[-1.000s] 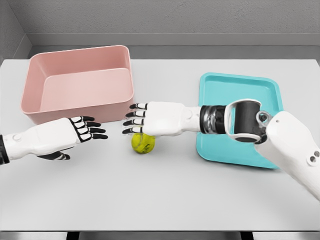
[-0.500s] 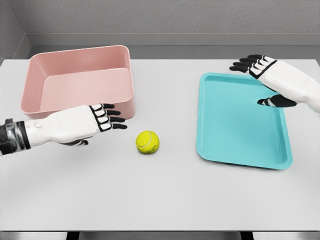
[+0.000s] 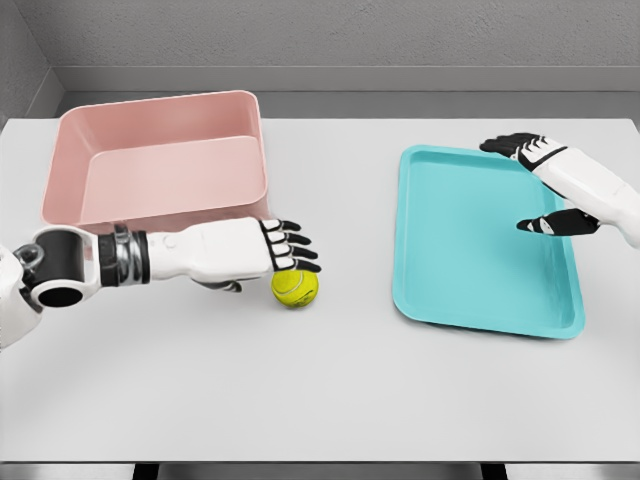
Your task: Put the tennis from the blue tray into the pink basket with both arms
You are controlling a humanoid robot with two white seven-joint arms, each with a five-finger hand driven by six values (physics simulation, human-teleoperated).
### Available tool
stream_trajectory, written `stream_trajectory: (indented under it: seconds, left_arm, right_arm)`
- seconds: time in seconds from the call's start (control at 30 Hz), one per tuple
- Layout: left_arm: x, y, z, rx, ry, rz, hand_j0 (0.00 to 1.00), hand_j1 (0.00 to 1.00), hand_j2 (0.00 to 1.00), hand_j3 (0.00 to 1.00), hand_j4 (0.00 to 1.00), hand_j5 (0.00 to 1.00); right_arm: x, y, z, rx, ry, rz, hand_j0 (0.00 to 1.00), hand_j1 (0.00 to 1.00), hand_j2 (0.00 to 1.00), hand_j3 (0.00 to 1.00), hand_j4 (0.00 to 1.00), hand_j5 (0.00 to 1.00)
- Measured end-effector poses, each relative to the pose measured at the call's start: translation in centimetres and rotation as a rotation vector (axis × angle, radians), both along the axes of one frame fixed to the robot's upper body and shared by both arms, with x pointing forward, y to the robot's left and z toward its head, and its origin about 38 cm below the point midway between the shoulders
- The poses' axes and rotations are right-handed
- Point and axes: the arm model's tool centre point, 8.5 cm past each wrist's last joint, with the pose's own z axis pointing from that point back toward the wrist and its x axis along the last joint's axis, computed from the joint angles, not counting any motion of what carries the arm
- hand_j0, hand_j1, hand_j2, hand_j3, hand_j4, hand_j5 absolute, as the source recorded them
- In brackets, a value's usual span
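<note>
Our left hand (image 3: pixel 245 250), fingers spread, touches the ball (image 3: pixel 295 286) on open surface (image 3: pixel 330 380) between basket (image 3: pixel 160 165) and tray (image 3: pixel 480 240); right hand (image 3: pixel 560 185), fingers spread, hovers at the tray's far edge.

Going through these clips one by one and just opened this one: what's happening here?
The yellow-green tennis ball lies on the white table, between the pink plastic basket and the flat blue tray. The left hand reaches over it, fingers spread at its top, not yet gripping. The right hand hovers open over the tray's far right side. The basket holds nothing.
</note>
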Motion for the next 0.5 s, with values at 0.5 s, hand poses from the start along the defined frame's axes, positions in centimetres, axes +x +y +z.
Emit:
stream_trajectory:
  seconds: [0.5]
  left_arm:
    - [0.8, -1.7, -1.0, -0.028, 0.047, -0.007, 1.00, 1.00, 1.00, 1.00, 1.00, 1.00]
  right_arm:
    - [0.0, 0.0, -0.1, 0.007, 0.002, -0.001, 1.00, 1.00, 1.00, 1.00, 1.00, 1.00]
